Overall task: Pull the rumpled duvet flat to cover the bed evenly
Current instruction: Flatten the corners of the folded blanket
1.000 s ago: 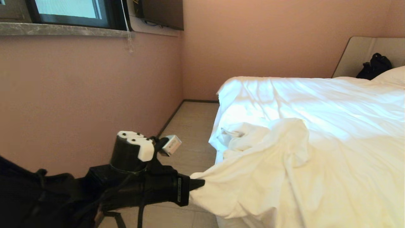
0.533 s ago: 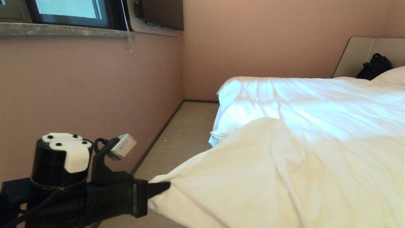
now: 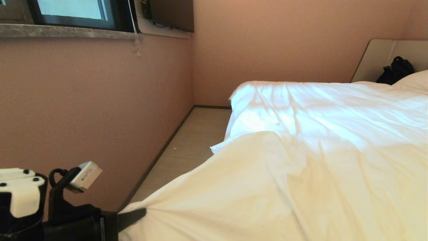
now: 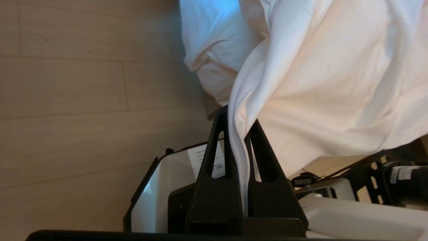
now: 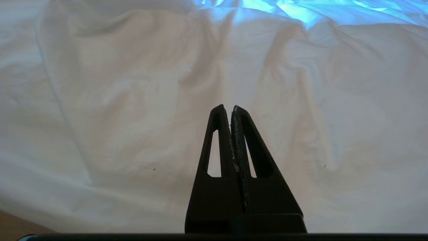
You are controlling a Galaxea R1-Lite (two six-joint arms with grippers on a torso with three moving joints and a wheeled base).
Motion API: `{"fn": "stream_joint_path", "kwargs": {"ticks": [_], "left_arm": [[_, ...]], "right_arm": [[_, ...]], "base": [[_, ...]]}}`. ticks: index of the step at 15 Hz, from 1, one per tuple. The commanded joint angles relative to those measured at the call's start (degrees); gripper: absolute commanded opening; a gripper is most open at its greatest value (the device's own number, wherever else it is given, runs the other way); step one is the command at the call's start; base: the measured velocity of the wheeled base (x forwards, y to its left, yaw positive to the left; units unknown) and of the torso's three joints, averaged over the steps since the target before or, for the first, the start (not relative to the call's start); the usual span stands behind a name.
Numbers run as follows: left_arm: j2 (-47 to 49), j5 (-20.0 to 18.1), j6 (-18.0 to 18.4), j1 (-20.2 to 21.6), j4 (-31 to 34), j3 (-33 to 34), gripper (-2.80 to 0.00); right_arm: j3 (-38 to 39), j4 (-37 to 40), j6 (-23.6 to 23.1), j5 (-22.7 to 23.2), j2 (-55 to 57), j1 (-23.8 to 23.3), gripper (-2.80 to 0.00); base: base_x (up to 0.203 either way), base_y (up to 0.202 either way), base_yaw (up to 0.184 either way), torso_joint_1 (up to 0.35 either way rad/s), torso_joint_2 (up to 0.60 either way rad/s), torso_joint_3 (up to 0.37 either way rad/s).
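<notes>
- Daylight enters from the window [image 3: 72, 11] high above the left gripper [image 3: 142, 211], while the walls around it sit in a dim, warm cast.
- The duvet [image 3: 301, 174] glares cool white far beyond that gripper; nearer to it the cloth turns dull cream, with soft shadows in the creases.
- In the left wrist view the floor [image 4: 83, 100] beside the gripper is evenly lit and the pinched fold is sharp.
- Ahead of the right gripper [image 5: 231, 107], bluish glare marks the farthest cloth.

A bedroom: a wide bed [image 3: 234, 110] under a white duvet [image 3: 301, 187], a pillow [image 3: 414, 79] by the headboard [image 3: 378, 57], pink walls [image 3: 83, 107], wood-look floor [image 3: 190, 140], and a window [image 3: 70, 11].
</notes>
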Motion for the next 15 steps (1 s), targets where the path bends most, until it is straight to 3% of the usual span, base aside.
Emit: {"fn": "stream_joint_path", "kwargs": {"ticks": [1,12,15], "left_arm": [[-3.5,0.3,-0.2,0.2,0.3,1.9,-2.8],[-24.6,0.3,-0.4,0.2,22.6,2.9,-2.8],[-27.6,0.4,-0.6,0.2,24.8,3.1,-2.8]], "right_arm": [[0.0,0.0,0.0,0.0,0.0,0.0,-2.8],[0.0,0.0,-0.1,0.0,0.0,0.0,-2.8],[0.0,0.0,-0.1,0.0,0.0,0.0,-2.8]], "base": [[0.0,0.0,0.0,0.0,0.0,0.0],[0.0,0.0,0.0,0.0,0.0,0.0],[0.0,0.0,0.0,0.0,0.0,0.0]]}}
